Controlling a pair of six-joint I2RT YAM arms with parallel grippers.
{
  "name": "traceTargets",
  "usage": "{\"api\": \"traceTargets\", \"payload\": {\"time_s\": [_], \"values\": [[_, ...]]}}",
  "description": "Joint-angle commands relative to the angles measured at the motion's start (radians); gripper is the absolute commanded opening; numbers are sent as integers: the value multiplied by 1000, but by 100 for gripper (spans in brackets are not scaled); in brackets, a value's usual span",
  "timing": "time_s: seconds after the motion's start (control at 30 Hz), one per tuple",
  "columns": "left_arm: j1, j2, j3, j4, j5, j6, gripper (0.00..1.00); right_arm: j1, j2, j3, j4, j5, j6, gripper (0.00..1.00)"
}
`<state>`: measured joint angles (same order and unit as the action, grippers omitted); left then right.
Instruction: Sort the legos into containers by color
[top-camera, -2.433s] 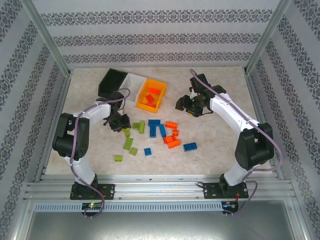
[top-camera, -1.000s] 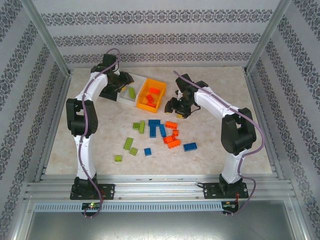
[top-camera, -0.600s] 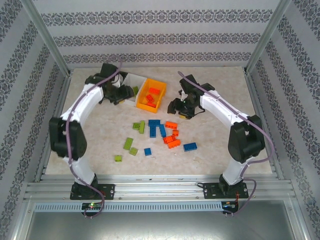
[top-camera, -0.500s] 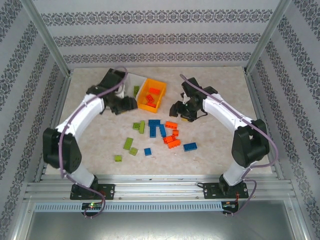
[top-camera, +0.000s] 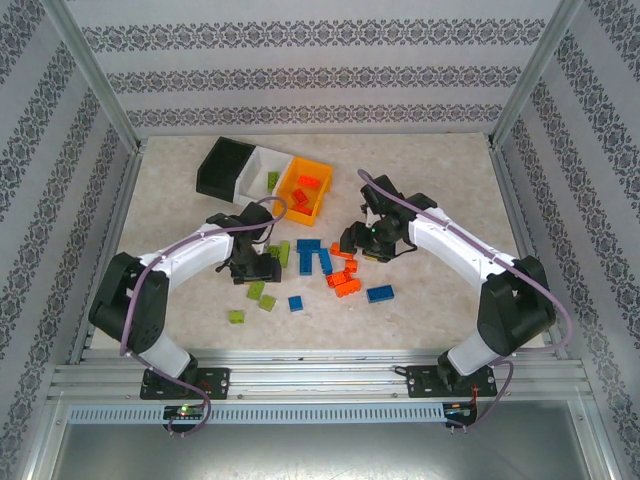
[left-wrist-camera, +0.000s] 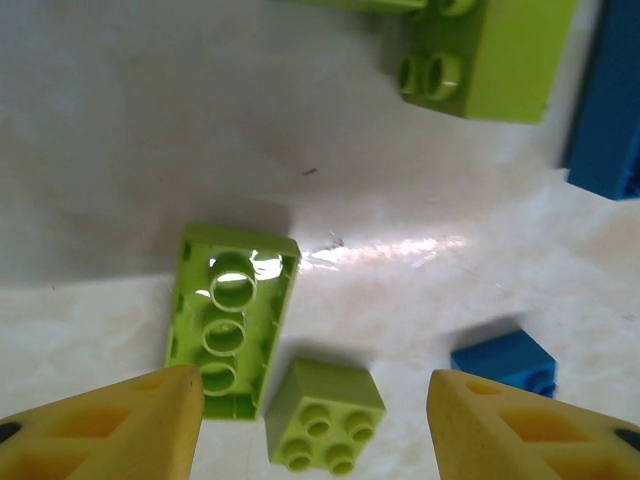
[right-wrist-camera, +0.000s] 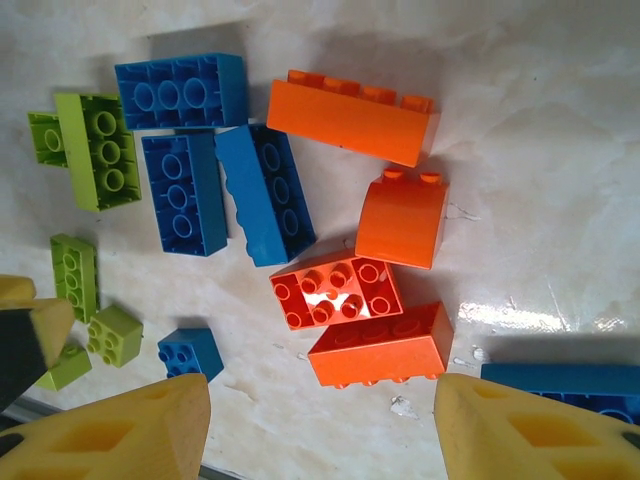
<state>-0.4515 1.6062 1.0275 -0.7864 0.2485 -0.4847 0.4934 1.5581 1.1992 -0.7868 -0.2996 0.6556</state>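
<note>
Green, blue and orange legos (top-camera: 308, 245) lie scattered before containers (top-camera: 252, 170).

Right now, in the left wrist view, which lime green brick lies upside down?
The long lime brick beside the small square brick: its hollow underside faces up; the square one shows studs.

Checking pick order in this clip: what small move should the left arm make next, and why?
Probably move the left gripper over the longer overturned lime green plastic brick, lower it and close. Its jaws stand open with that brick nearer one finger; the small square lime brick lies studs-up between them.
</note>
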Motion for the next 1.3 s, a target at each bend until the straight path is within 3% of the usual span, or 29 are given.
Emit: {"api": "traceTargets", "payload": {"time_s": [0.0,0.4,0.6,0.77,1.07,1.27], "values": [[-6,34,-14,33,-37,29,61,5,0,10,0,16,5,62],[-6,136,-38,63,-78,57,58,22,32,30,5,16,9,62],[-4,144,-30,62,-79,65,30,21,35,23,15,21,16,62],[21,143,17,27,-66,76,27,22,61,52,2,21,2,62],[169,141,312,-104,-43,121,28,10,105,109,-35,21,-30,62],[265,274,602,-112,-36,115,28,-3,144,152,-54,5,-38,62]]}}
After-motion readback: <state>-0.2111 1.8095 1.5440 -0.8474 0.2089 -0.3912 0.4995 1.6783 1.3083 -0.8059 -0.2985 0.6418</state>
